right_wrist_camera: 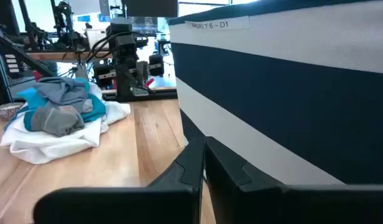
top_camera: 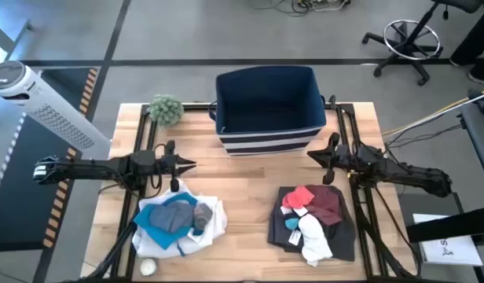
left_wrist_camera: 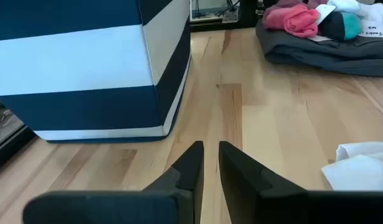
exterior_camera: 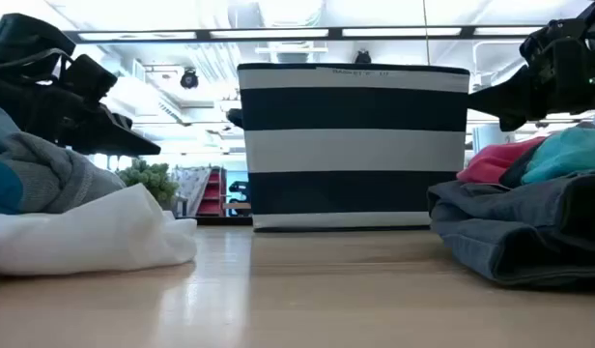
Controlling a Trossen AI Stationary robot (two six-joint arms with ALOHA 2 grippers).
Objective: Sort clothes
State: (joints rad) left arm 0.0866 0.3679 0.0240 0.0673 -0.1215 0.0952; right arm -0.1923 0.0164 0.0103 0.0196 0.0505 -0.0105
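The wooden table (top_camera: 250,196) stood on a grey concrete floor (top_camera: 187,31) marked with dark seams and a yellow-black hazard strip (top_camera: 89,86). A white tower fan (top_camera: 42,102) lay off its far left corner, an office chair base (top_camera: 407,39) beyond its far right. Long ceiling lights (exterior_camera: 278,34) glowed overhead.

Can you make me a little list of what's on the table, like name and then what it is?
bin: navy striped bin at the table's far middle, looks empty
left pile: white cloth under blue and grey pieces
right pile: dark charcoal cloth under red, maroon, teal and small white pieces
plant: green spiky ball, far left corner
left gripper: shut, empty
right gripper: shut, empty
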